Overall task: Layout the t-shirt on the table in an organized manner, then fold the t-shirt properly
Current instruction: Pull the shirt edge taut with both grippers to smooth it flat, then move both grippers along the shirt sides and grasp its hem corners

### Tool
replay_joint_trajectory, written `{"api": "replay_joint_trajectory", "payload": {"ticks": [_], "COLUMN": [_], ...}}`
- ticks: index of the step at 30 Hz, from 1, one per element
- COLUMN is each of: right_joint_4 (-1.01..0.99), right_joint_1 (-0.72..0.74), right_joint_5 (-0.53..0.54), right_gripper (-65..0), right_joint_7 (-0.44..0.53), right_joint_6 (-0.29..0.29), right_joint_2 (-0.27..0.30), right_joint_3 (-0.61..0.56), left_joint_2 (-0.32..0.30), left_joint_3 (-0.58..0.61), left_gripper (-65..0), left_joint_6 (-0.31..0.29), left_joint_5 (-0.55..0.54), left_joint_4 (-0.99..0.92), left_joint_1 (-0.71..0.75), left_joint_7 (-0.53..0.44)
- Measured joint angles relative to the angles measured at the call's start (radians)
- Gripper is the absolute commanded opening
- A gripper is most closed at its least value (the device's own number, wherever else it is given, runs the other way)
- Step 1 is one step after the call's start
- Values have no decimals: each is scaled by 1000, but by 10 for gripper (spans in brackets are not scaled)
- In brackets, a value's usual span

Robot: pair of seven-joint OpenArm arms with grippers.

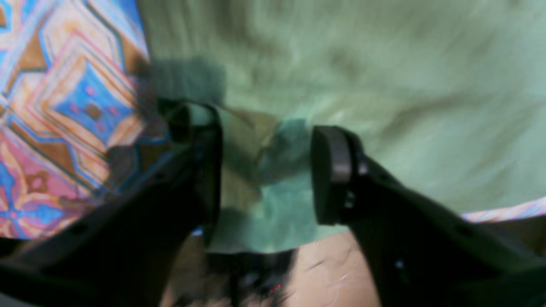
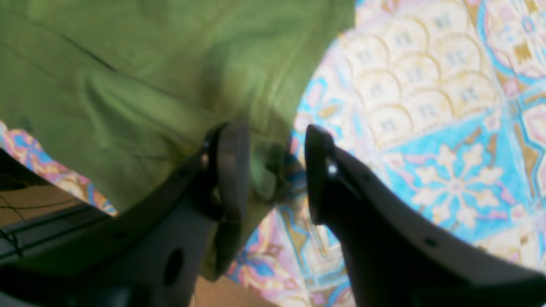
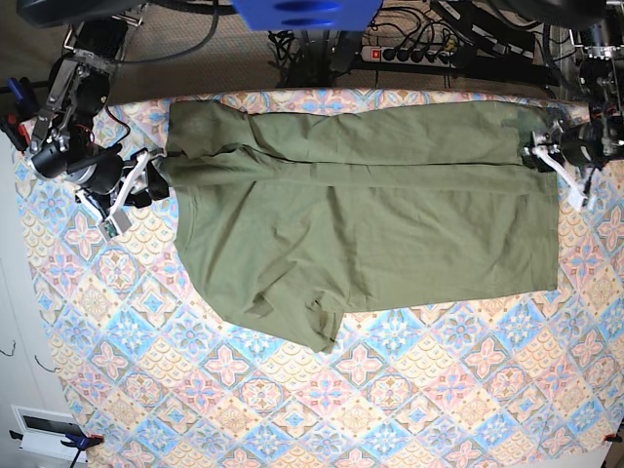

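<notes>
The t-shirt [image 3: 361, 229] lies spread on the table [image 3: 390, 390], stretched between the two claws. The right gripper [image 3: 156, 180] sits at one end, cloth edge between its fingers, bare table beyond it. The left gripper [image 3: 538, 151] sits at the opposite end, a fold of cloth between its parted fingers, the shirt's body ahead of it.

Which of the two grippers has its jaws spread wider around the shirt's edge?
The left gripper: its jaws stand clearly wider apart over the t-shirt than the right gripper's.
</notes>
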Motion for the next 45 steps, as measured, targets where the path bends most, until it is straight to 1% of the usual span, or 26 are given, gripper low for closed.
{"api": "replay_joint_trajectory", "payload": {"ticks": [1, 3, 5, 7, 9, 11, 13, 16, 18, 20, 21, 22, 25, 27, 28, 30, 31, 33, 36, 39, 41, 45], "right_joint_4": [-4, -20, -36, -58, -97, -129, -138, -159, -188, -235, -260, -283, -311, -312, -312, -312, -314, -318, -319, -319, -319, -319], "right_joint_1": [21, 86, 132, 146, 151, 174, 213, 249, 262, 284, 302, 324, 373, 394, 398, 399, 399, 395, 396, 403, 400, 397], "right_joint_5": [-2, -4, 14, 13, -5, -20, -2, 8, 3, -6, -21, -49, -132, -212, -235, -261, -282, -284, -280, -298, -357, -419], "right_gripper": [-439, -439, -439, -439, -439, -439, -439, -439, -441, -443, -443, -443, -443, -443, -443, -443, -443, -443, -443, -443, -443, -443], "right_joint_7": [-11, 2, 31, 28, -7, -8, 6, 19, 14, 1, -3, -2, 15, 12, 12, 12, 11, 8, 33, 78, 96, 125], "right_joint_6": [0, 0, 0, 0, 0, 0, 0, 0, 0, 0, 0, 0, 0, 0, 0, 0, 0, 0, 0, 0, 0, 0], "right_joint_2": [0, 0, 2, 0, 0, 1, 1, 1, 0, 1, 0, 0, -2, -2, -2, -3, -14, -39, -41, -40, -39, -46], "right_joint_3": [-4, -7, -8, -9, -8, -8, -8, -8, -8, -8, -7, -6, -6, -6, -6, -5, -5, -5, -56, -98, -116, -144], "left_joint_2": [-3, -6, -2, -2, -3, 0, 18, 45, 56, 77, 87, 102, 143, 169, 186, 216, 238, 280, 328, 343, 343, 338], "left_joint_3": [-11, -18, -18, -18, -18, -24, -80, -176, -191, -188, -191, -204, -246, -247, -246, -239, -240, -244, -246, -245, -246, -249], "left_gripper": [-272, -232, -199, -181, -175, -174, -174, -171, -173, -174, -174, -174, -174, -174, -174, -174, -174, -174, -174, -174, -174, -175], "left_joint_6": [0, 0, 0, 0, 0, 0, -4, 2, 7, 8, -4, -2, 12, 10, 12, 9, -3, 5, 8, 2, 4, 11], "left_joint_5": [-20, -43, -43, -51, -49, -50, -59, -39, -9, -28, -40, -38, 39, 90, 113, 143, 176, 269, 371, 407, 427, 440], "left_joint_4": [0, 0, 0, 0, 0, 0, 0, 0, -6, -8, -6, -3, -7, -10, -10, -10, -9, -8, -21, -111, -187, -282], "left_joint_1": [2, -1, -3, -7, -6, -6, -7, -16, -56, -106, -123, -144, -196, -241, -269, -327, -358, -408, -464, -536, -565, -558], "left_joint_7": [11, 85, 80, 71, 75, 76, 64, 41, 69, 52, 49, 49, 58, 69, 63, 56, 51, 51, 59, 53, -1, -101]}}
